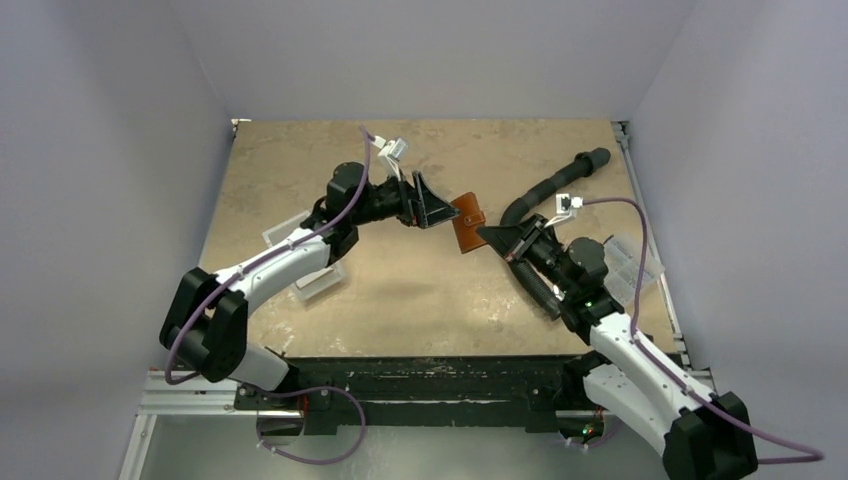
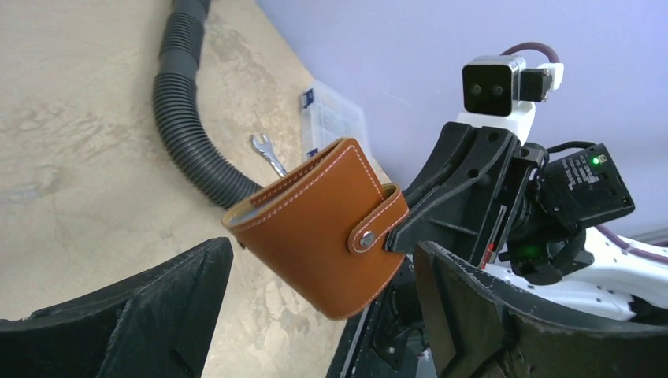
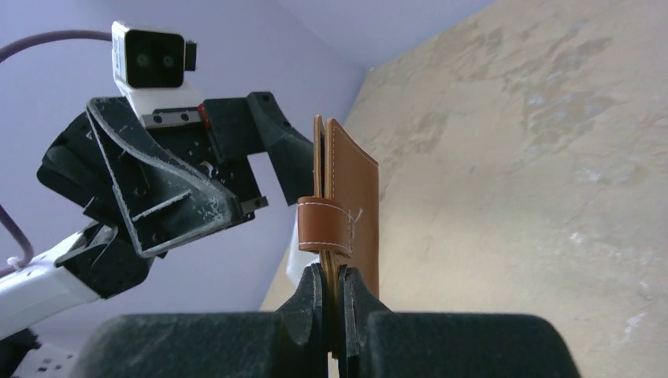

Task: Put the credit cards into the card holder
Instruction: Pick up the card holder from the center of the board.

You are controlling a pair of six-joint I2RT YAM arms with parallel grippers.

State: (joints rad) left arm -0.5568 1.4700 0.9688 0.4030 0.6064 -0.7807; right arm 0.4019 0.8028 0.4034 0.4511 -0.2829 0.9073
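The card holder (image 1: 468, 222), a brown leather wallet, hangs in the air over the table's middle. It is folded, with its strap snapped over the front (image 2: 315, 228). My right gripper (image 3: 333, 287) is shut on the wallet's right edge, just below the strap. My left gripper (image 2: 323, 315) stands open beside it, its fingers (image 2: 134, 315) wide apart and not touching the leather. A pale grey edge shows inside the wallet's open end; I cannot tell whether it is a credit card or pocket lining. No loose credit cards are in view.
A black corrugated hose (image 1: 555, 180) curves across the back right, with a small wrench (image 2: 268, 153) beside it. A clear plastic box (image 1: 630, 262) lies near the right edge. Another clear-and-white box (image 1: 318, 285) lies under my left arm.
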